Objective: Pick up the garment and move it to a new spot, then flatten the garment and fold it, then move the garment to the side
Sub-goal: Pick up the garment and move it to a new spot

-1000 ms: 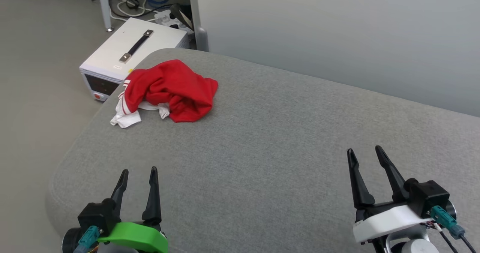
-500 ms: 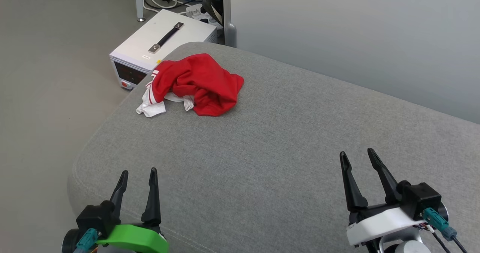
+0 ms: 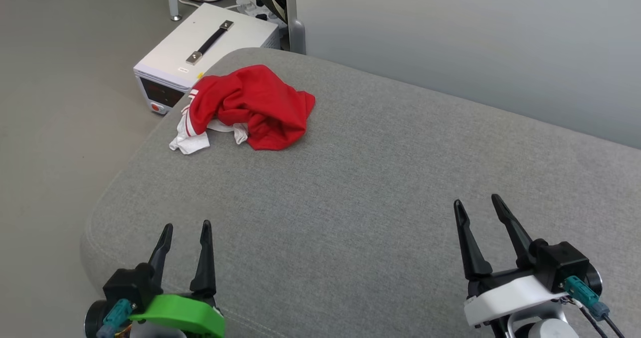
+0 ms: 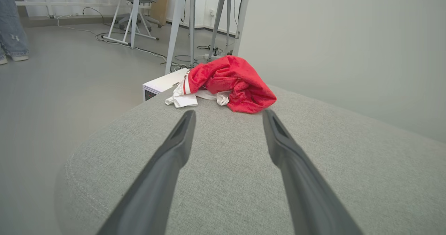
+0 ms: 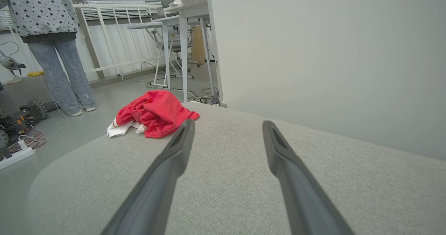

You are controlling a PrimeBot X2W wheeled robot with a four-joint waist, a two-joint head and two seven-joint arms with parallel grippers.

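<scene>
The garment (image 3: pixel 250 105), red with a white striped sleeve, lies crumpled near the far left corner of the grey cushioned surface (image 3: pixel 350 188). It also shows in the left wrist view (image 4: pixel 230 83) and the right wrist view (image 5: pixel 153 113). My left gripper (image 3: pixel 186 227) hovers open at the near left edge, well short of the garment. My right gripper (image 3: pixel 475 200) stands open at the near right, far from it. Nothing is between either pair of fingers (image 4: pixel 174 148) (image 5: pixel 282 151).
A white box with a black handle (image 3: pixel 205 52) sits on the floor just beyond the surface's far left corner, with cables behind it. A pale wall (image 3: pixel 450 37) runs along the far side. A person in jeans (image 5: pixel 59 47) stands on the floor at the left, by desk legs (image 4: pixel 181 22).
The head camera has shifted, so the whole scene slid sideways in the picture. The garment lies the same on the surface. Both grippers stay open and in much the same place.
</scene>
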